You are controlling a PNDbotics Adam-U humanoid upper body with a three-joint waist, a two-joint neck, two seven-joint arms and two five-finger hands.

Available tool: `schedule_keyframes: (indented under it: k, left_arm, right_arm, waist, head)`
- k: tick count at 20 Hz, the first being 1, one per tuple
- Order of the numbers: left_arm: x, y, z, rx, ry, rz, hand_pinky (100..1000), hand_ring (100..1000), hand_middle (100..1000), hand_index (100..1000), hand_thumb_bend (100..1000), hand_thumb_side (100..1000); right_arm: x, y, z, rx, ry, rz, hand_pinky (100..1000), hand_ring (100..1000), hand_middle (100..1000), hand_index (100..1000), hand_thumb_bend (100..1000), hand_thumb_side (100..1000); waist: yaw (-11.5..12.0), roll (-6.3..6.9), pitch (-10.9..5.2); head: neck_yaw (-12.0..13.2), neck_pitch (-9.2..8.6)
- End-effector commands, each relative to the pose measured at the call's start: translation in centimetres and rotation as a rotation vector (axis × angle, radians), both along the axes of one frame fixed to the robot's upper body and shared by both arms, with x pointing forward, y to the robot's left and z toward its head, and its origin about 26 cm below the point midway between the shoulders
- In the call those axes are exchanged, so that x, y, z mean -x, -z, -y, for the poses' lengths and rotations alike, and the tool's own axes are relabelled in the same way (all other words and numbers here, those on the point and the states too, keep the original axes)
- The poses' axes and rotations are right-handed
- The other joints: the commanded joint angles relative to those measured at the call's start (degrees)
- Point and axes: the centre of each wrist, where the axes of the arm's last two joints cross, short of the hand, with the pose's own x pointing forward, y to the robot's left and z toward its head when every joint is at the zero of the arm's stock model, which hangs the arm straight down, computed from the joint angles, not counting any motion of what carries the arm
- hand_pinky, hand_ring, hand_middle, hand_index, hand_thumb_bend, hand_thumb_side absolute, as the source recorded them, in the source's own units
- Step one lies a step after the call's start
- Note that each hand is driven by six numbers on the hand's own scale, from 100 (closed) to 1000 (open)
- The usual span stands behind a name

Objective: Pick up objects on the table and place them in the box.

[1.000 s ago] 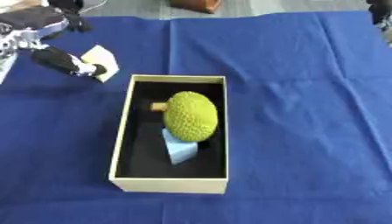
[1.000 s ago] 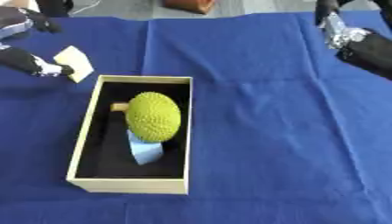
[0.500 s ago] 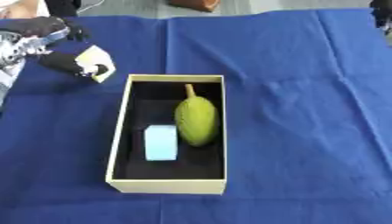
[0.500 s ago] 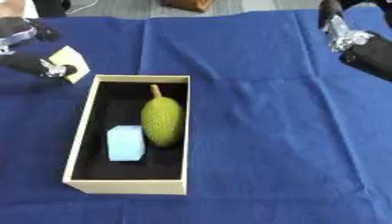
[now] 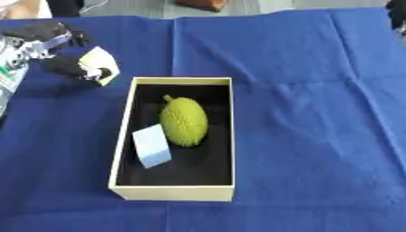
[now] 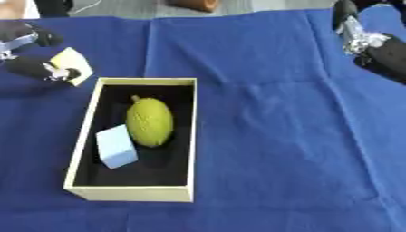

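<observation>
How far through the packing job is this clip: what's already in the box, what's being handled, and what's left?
Done: a green spiky fruit and a pale blue block lie inside the box. In hand: nothing yet; the open left hand is at a pale yellow object beside the box's far-left corner. Left: boxing that object. The right hand holds nothing.

Shallow cream-walled box [image 5: 173,192] with black inside, open on top, lying lengthwise on the blue-covered worktop [image 5: 317,136], long axis running away from the robot. Inside: bumpy yellow-green fruit [image 5: 184,121] with a short stem towards the far end, lying on its side along the box's middle; pale blue block [image 5: 151,146] just beside the fruit's left near flank, tilted, leaning near the left wall. Outside, beyond the box's far left corner: pale yellow cube-like block, tilted, resting on the cloth by the open left hand [image 5: 62,67], not yet grasped
</observation>
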Motion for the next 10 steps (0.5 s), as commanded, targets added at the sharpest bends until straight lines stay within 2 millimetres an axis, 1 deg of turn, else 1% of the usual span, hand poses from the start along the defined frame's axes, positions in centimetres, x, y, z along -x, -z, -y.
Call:
schedule_keyframes:
  k: [1, 4, 5, 7, 10]
  left_arm:
    - [-0.03, -1.33, -0.36, -0.002, -0.055, 0.034, 841, 802, 723, 904, 563, 700]
    - [-0.16, -1.17, -0.27, -0.004, -0.069, 0.034, 841, 802, 723, 904, 563, 700]
    - [-0.23, -1.07, -0.27, 0.004, -0.072, 0.031, 825, 773, 668, 898, 543, 703]
    - [-0.45, -0.78, -0.3, 0.028, -0.077, 0.02, 820, 765, 649, 897, 536, 710]
    - [-0.68, -0.46, -0.25, 0.054, -0.073, 0.009, 805, 720, 571, 887, 504, 706]
  right_arm:
    - [0.41, -0.8, -0.06, 0.007, -0.001, 0.026, 864, 660, 624, 747, 100, 711]
    - [0.4, -0.79, -0.08, 0.008, -0.003, 0.025, 864, 660, 624, 747, 100, 711]
    - [0.4, -0.79, -0.09, 0.007, -0.003, 0.026, 864, 659, 622, 746, 100, 710]
    - [0.39, -0.79, -0.09, 0.004, -0.003, 0.027, 864, 659, 621, 746, 100, 709]
    - [0.39, -0.72, -0.06, -0.003, 0.0, 0.027, 864, 659, 620, 745, 100, 710]
  waist:
    - [-0.1, -0.14, -1.37]
    - [-0.14, -0.16, -1.33]
    - [-0.21, -0.18, -1.29]
    - [-0.37, -0.19, -1.2]
    - [-0.53, -0.18, -1.09]
  head:
    - [0.42, -0.83]
    - [0.5, -0.91]
    - [0.58, -1.05]
    - [0.73, -1.25]
    - [0.82, -1.23]
